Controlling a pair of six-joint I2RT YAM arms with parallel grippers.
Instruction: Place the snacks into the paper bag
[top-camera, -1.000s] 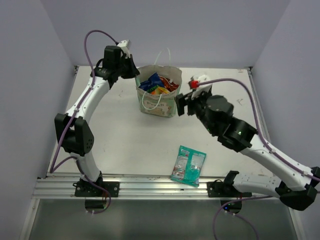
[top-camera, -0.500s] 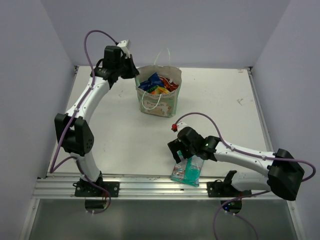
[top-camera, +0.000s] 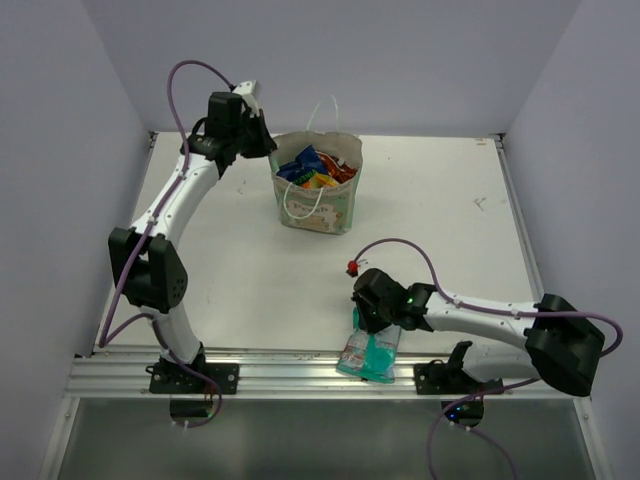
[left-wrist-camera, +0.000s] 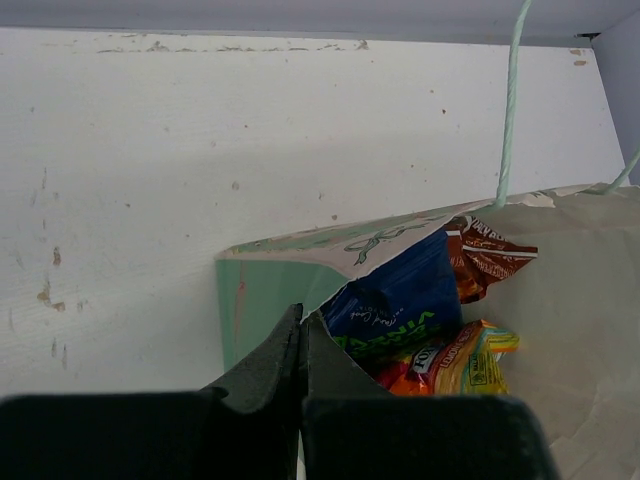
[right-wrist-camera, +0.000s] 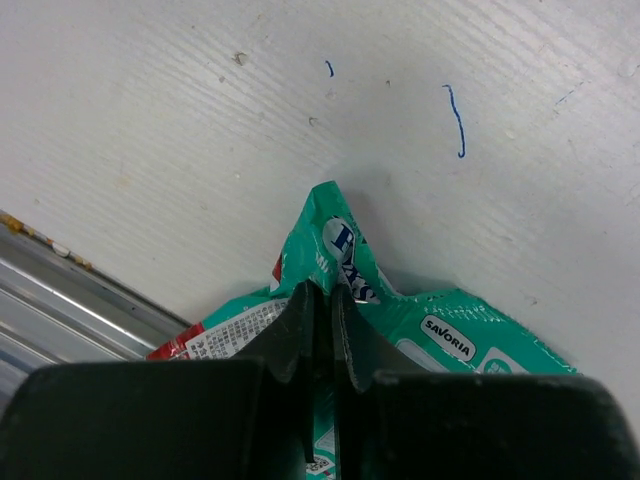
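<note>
The paper bag (top-camera: 318, 214) stands upright at the back of the table, and a dark blue packet (top-camera: 297, 167), an orange one (top-camera: 318, 181) and a red one (top-camera: 342, 172) show in its mouth. My left gripper (top-camera: 264, 143) is shut on the bag's left rim. In the left wrist view its jaws (left-wrist-camera: 300, 322) pinch the bag's edge (left-wrist-camera: 262, 285) beside the blue packet (left-wrist-camera: 395, 300). The teal-white packet (top-camera: 368, 352) lies at the front edge. My right gripper (top-camera: 371, 322) is shut on a raised fold of the teal-white packet (right-wrist-camera: 450, 330).
An aluminium rail (top-camera: 270, 372) runs along the table's near edge, just under the teal packet's lower end, and shows at the right wrist view's lower left (right-wrist-camera: 60, 300). Blue pen marks (right-wrist-camera: 456, 120) dot the tabletop. Grey walls enclose the sides and back.
My right arm swung from beside the bag down to the teal-white packet at the front, then shut on it, bunching it and nudging it toward the rail. The left arm has not moved.
</note>
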